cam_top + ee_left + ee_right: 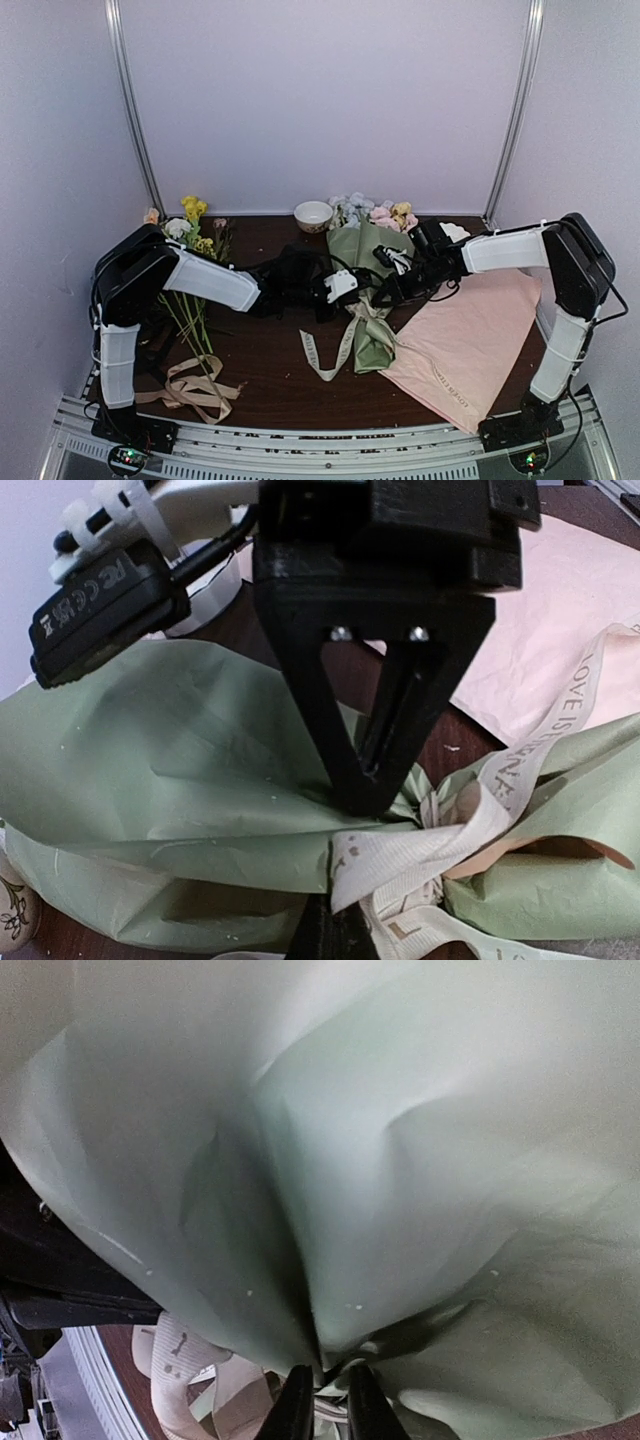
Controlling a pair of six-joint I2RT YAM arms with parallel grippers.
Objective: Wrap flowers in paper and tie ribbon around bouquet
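The bouquet [365, 275] lies mid-table, an olive-green paper [170, 770] cone with pink, yellow and pale blooms [385, 212] at its far end. A cream lettered ribbon [345, 345] circles its narrow waist, and the ends trail toward me. My left gripper [350, 295] is on the left of that waist. In its wrist view the left gripper [328, 925] is shut, with a ribbon end [400, 865] coming out at its tip. My right gripper [392, 268] comes from the right. Its nearly closed fingers [295, 1405] are by the bunched paper and ribbon at the waist.
A plain pink sheet [465, 345] lies right of the bouquet, partly under it. Loose flowers [192, 235] and their stems lie at the left, with a tan ribbon [195, 388] near the front edge. A small bowl [313, 215] stands at the back.
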